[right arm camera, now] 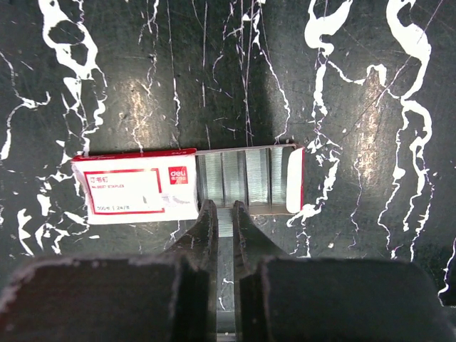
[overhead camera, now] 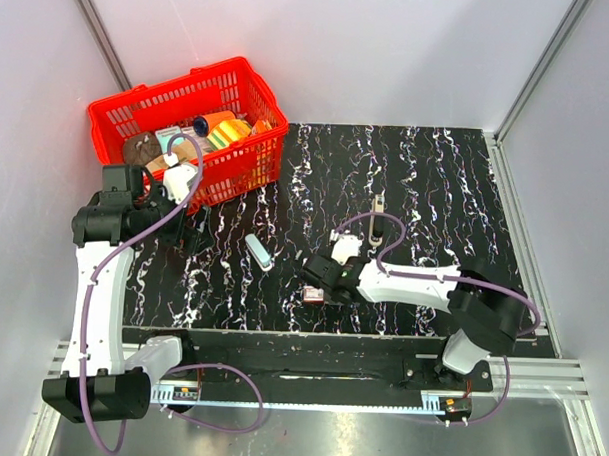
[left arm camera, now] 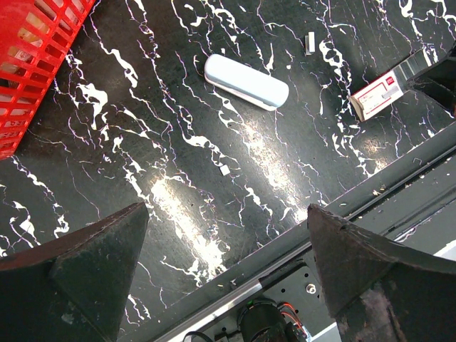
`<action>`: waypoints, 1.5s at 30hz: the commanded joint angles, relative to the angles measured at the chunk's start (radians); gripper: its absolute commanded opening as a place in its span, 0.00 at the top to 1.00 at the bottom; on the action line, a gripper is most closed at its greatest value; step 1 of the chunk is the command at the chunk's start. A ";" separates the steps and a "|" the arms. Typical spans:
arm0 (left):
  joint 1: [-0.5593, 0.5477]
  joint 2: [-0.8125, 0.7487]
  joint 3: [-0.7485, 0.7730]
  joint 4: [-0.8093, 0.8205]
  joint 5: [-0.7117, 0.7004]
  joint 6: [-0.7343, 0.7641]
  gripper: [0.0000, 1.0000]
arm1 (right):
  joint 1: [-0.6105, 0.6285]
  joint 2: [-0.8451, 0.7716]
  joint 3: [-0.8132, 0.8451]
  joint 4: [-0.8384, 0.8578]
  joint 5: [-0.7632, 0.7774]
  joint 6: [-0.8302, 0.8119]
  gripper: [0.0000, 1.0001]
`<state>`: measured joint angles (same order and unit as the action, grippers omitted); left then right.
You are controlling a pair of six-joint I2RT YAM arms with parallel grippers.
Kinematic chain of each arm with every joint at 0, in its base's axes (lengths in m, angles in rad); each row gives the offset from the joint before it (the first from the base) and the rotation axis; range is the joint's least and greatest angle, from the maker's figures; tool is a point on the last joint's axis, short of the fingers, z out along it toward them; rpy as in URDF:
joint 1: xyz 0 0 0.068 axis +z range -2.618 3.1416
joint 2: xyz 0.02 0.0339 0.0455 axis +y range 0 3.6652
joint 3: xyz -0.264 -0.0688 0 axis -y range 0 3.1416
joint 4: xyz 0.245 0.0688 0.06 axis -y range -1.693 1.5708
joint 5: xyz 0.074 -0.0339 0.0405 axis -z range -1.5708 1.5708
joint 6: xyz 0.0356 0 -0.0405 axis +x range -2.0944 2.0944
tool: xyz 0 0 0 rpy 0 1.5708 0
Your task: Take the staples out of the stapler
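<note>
The stapler (overhead camera: 259,251), a small pale blue-grey bar, lies closed on the black marbled table left of centre; it also shows in the left wrist view (left arm camera: 246,82). My left gripper (left arm camera: 226,214) is open and empty, hanging above the table near the front edge, well short of the stapler; in the top view it (overhead camera: 189,229) sits to the stapler's left. My right gripper (right arm camera: 221,206) is nearly shut on a strip of staples (right arm camera: 225,219) at the edge of an open staple box (right arm camera: 189,184) with a red-and-white label. The box (overhead camera: 314,293) lies right of the stapler.
A red basket (overhead camera: 193,134) full of assorted items stands at the back left. A slim grey metal piece (overhead camera: 378,213) lies behind the right arm. A small bit of staples (left arm camera: 310,44) lies beyond the stapler. The table's front rail (overhead camera: 310,343) runs below.
</note>
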<state>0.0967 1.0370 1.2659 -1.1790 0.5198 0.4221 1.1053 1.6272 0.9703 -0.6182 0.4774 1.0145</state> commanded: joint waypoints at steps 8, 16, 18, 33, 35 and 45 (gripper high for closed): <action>0.006 -0.005 -0.010 0.038 0.025 0.010 0.01 | 0.008 0.040 0.065 -0.031 0.053 -0.042 1.00; 0.006 -0.005 -0.019 0.039 0.028 0.009 0.01 | 0.008 0.039 0.077 -0.035 0.082 -0.056 1.00; 0.006 -0.003 -0.020 0.039 0.026 0.009 0.01 | 0.007 0.042 0.079 -0.035 0.086 -0.057 1.00; 0.006 -0.011 -0.019 0.041 0.025 0.012 0.01 | 0.002 0.077 0.099 -0.035 0.082 -0.086 0.92; 0.006 -0.011 -0.017 0.039 0.023 0.012 0.01 | 0.002 0.077 0.099 -0.035 0.081 -0.085 0.89; 0.006 -0.017 -0.025 0.039 0.023 0.017 0.01 | 0.001 0.082 0.102 -0.032 0.078 -0.090 0.74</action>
<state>0.0975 1.0367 1.2491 -1.1713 0.5205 0.4229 1.1053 1.7031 1.0290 -0.6445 0.5152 0.9276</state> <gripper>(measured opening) 0.988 0.214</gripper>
